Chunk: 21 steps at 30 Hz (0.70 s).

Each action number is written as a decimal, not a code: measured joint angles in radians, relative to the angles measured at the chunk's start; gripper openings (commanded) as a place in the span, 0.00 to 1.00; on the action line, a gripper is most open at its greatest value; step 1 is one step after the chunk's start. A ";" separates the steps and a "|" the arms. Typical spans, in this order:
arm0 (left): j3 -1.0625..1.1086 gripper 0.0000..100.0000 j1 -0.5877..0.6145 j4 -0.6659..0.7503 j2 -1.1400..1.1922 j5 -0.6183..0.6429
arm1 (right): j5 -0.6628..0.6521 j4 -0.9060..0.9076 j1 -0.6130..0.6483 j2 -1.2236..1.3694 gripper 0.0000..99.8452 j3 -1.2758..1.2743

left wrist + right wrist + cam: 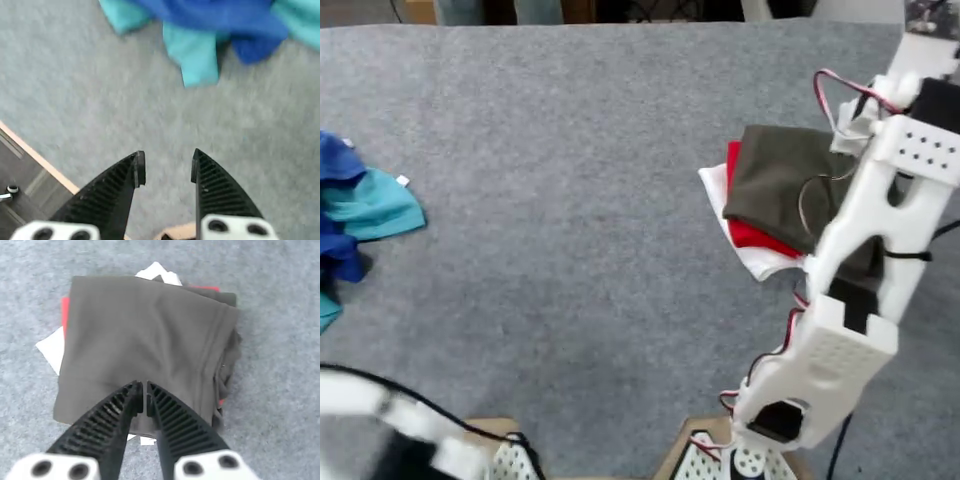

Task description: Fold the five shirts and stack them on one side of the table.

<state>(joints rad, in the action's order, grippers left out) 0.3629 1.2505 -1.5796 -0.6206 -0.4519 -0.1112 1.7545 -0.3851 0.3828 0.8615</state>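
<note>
The crumpled blue shirt [215, 15] and teal shirt [192, 55] lie ahead of the nearer left gripper [167, 167], whose jaws stand apart.

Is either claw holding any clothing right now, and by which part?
Nothing is held. The left tool is open above the table; the right tool is shut over the folded dark shirt, no fabric pinched.

At the table's [580, 120] left edge the frame cuts off the blue shirt [335, 160] and teal shirt [375, 205]. My right arm [865, 250] covers part of the dark shirt [775, 180]; the red shirt [752, 236] and white shirt [748, 260] beneath show me just slivers. The left arm [380, 400] is blurred.
</note>
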 measured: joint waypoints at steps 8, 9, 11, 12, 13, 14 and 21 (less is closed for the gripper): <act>0.743 0.18 0.086 0.227 -0.628 -0.020 | 0.000 0.000 0.089 0.000 0.02 0.006; 0.821 0.18 0.086 0.244 -0.698 -0.014 | 0.000 0.000 0.098 0.000 0.02 0.006; 0.948 0.18 0.086 0.258 -0.829 -0.011 | 0.000 0.000 0.120 0.000 0.02 0.006; 0.979 0.18 0.086 0.258 -0.888 -0.011 | 0.000 0.000 0.129 0.000 0.02 0.006; 0.987 0.18 0.092 0.255 -0.948 -0.011 | 0.000 0.000 0.138 0.000 0.02 0.006; 0.987 0.18 0.095 0.245 -1.003 -0.011 | 0.000 0.000 0.147 0.000 0.02 0.006; 0.944 0.18 0.021 0.189 -1.166 -0.005 | 0.000 0.000 0.204 0.000 0.02 0.006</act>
<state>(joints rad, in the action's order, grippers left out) 1.3065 1.2720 -1.3909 -1.7868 -0.4565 -0.1112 1.7545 -0.1811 0.3828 0.8677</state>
